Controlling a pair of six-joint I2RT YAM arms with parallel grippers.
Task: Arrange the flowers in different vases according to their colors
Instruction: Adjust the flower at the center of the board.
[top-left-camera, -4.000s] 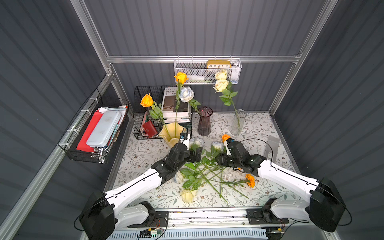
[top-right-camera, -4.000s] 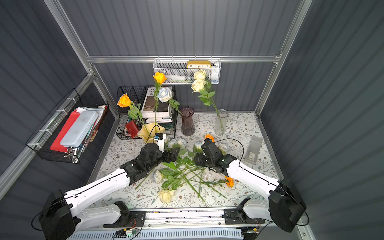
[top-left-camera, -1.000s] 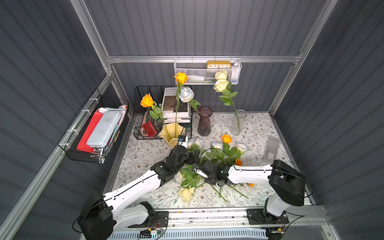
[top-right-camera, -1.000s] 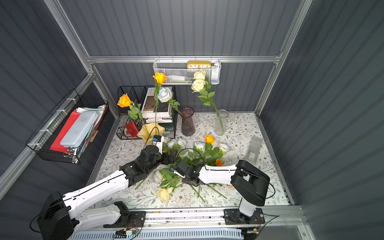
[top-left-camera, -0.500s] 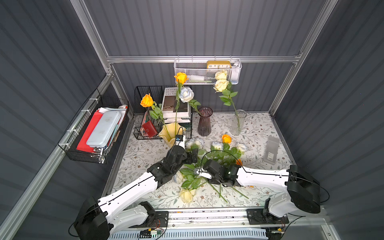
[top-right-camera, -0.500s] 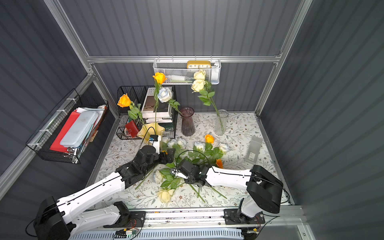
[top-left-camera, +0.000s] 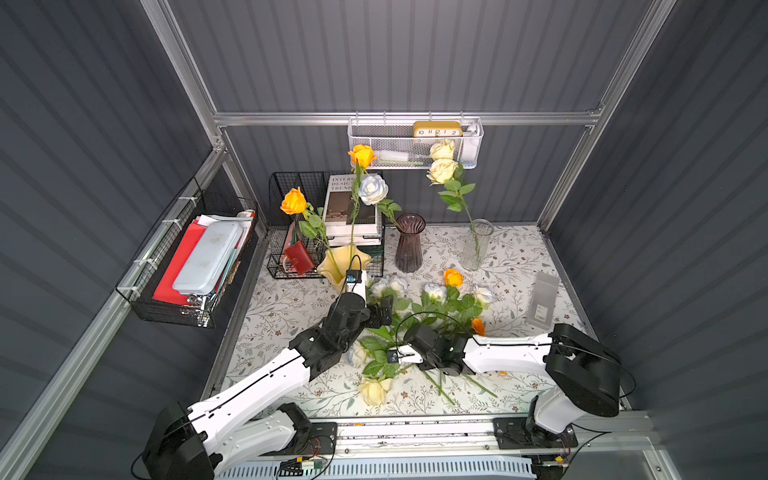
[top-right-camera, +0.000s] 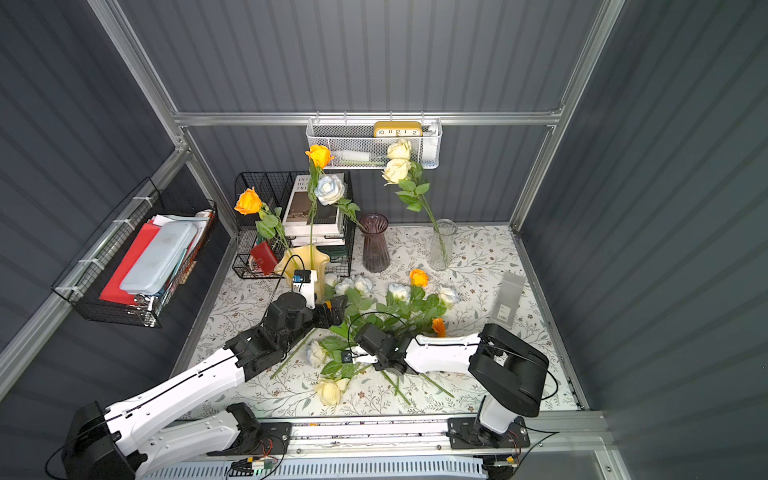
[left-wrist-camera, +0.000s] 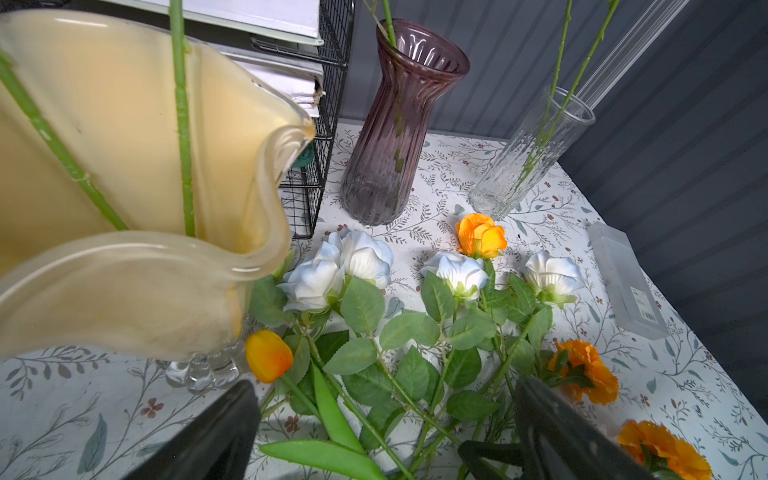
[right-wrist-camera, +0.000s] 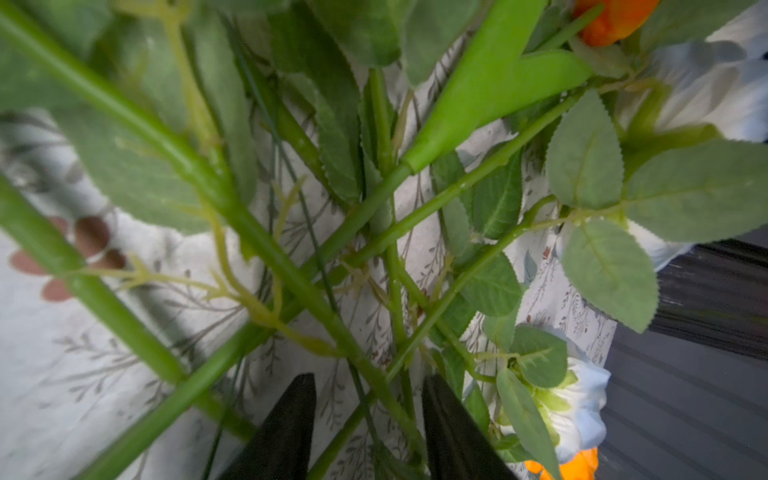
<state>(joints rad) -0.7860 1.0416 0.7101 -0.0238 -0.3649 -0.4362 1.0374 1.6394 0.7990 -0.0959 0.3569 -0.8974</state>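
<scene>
Background book (top-left-camera: 337, 208) behind flowers (top-left-camera: 372, 189): "DESIGN TREND", probably.

The right arm (top-left-camera: 507, 353) no longer reaches diagonally toward the orange rose (top-left-camera: 453, 277). It is folded back with its forearm lying across the front of the table (top-left-camera: 291, 299). The right gripper (right-wrist-camera: 368, 379) has come down among the crossed green stems (right-wrist-camera: 291, 286) in the middle of the pile. Its jaws, a little wider a second ago, still stand apart with stems between them. The marigold (top-left-camera: 478, 326) lies where it did before. The frosted box (top-left-camera: 543, 300), formerly slightly hidden behind the arm in a top view, is uncovered.
</scene>
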